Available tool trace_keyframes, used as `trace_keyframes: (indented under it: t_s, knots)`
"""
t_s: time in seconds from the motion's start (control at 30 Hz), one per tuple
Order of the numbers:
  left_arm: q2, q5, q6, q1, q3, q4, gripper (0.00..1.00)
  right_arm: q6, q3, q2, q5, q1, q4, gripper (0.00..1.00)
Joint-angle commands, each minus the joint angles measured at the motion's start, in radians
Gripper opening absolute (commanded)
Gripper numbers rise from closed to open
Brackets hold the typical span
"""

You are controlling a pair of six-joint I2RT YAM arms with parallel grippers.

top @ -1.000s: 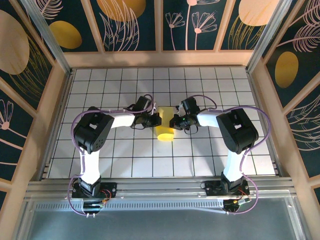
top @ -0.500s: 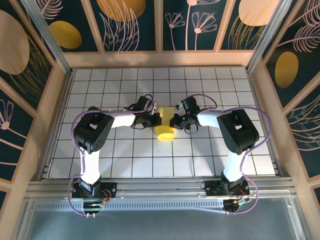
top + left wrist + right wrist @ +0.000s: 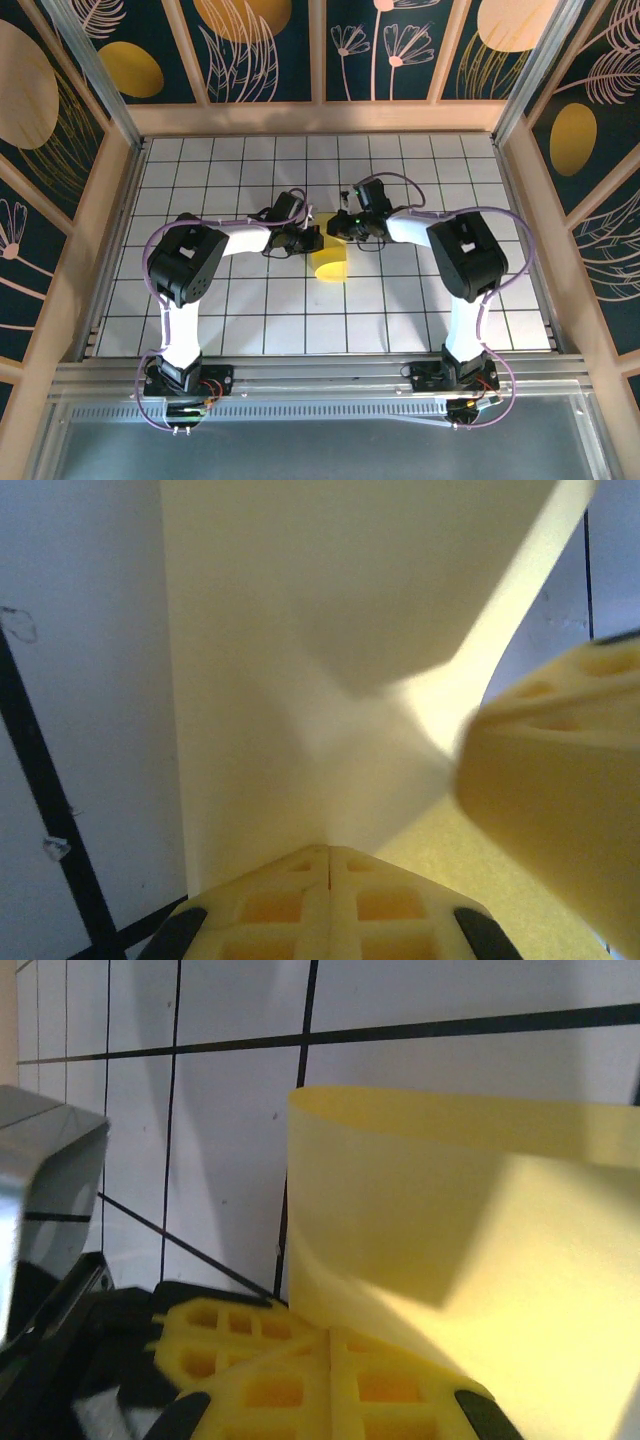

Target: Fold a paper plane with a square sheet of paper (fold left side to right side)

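The square sheet of paper [image 3: 329,264] is yellow and bent into a loose curl at the middle of the table. My left gripper [image 3: 312,239] is shut on its left edge. In the left wrist view the sheet [image 3: 300,670] rises straight out of the closed fingertips [image 3: 330,855]. My right gripper [image 3: 338,226] is shut on the other edge and sits close against the left one. In the right wrist view the sheet [image 3: 460,1240] curves up from the closed tips [image 3: 330,1338]. The left gripper's yellow finger [image 3: 205,1332] lies just beside them.
The white grid table [image 3: 250,310] is walled by wooden rails and dark panels painted with golden ovals [image 3: 130,68]. Both arms reach inward from their bases [image 3: 185,378] at the near edge, elbows out to the sides.
My right gripper has swung left and slightly away from the bases with its paper edge, closing on the left gripper. The sheet now curls tighter. The left arm has held still.
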Motion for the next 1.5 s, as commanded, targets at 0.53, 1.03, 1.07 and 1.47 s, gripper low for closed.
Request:
trace_keyframes:
  t_s: [0.53, 1.03, 1.07, 1.47]
  knots:
    - [0.015, -0.03, 0.036, -0.017, -0.068, -0.098, 0.02, 0.012, 0.041, 0.137, 0.13, 0.003, -0.116, 0.0]
    - [-0.119, 0.029, -0.007, -0.061, -0.325, -0.053, 0.03, -0.003, 0.036, 0.147, 0.135, -0.022, -0.134, 0.0]
    - [-0.127, 0.031, -0.01, -0.061, -0.337, -0.048, 0.03, -0.004, 0.036, 0.147, 0.135, -0.023, -0.136, 0.0]
    - [-0.19, 0.034, -0.031, -0.032, -0.237, -0.067, 0.03, -0.021, 0.037, 0.143, 0.122, -0.01, -0.141, 0.0]
